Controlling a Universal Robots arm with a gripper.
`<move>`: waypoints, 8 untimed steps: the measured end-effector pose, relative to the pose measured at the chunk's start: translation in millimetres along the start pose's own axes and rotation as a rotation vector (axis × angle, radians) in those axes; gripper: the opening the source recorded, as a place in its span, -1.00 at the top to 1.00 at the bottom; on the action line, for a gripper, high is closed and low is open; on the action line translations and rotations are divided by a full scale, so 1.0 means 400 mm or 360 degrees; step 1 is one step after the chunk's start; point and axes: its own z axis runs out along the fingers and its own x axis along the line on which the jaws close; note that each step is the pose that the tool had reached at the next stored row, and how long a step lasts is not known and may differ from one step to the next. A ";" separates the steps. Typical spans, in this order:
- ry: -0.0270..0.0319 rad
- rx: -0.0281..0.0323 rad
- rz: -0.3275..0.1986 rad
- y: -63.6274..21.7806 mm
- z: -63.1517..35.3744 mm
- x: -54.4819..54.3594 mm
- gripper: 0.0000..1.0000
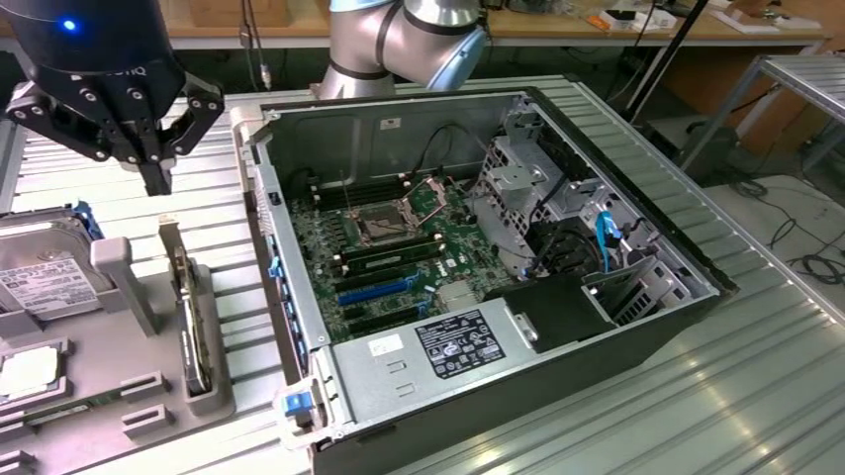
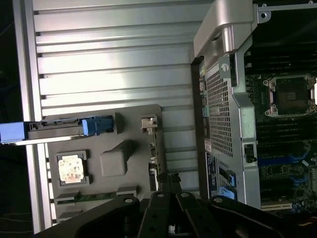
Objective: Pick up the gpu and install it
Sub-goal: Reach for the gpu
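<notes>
The gpu (image 1: 193, 322) stands on edge in a slot of the grey holder (image 1: 133, 346), a thin card with its silver bracket (image 1: 169, 247) rising at the far end. My gripper (image 1: 158, 183) hangs above and beyond that bracket, clear of the card, its black fingers drawn together and shut on nothing. In the wrist view the gpu (image 2: 155, 156) is a narrow edge-on strip just ahead of the gripper (image 2: 171, 181). The open computer case (image 1: 284, 247) lies at the exterior view's right of the holder, with blue expansion slots (image 1: 376, 289) on its motherboard.
A silver hard drive (image 1: 46, 267) with a white label, a processor chip (image 1: 30, 371) and a memory stick (image 1: 66, 411) also sit on the holder. Everything rests on a ribbed metal table (image 1: 739, 376). The arm's base (image 1: 396, 40) stands behind the case.
</notes>
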 end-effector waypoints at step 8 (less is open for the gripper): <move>0.00001 -0.00009 0.0000 -0.027 -0.002 0.027 0.79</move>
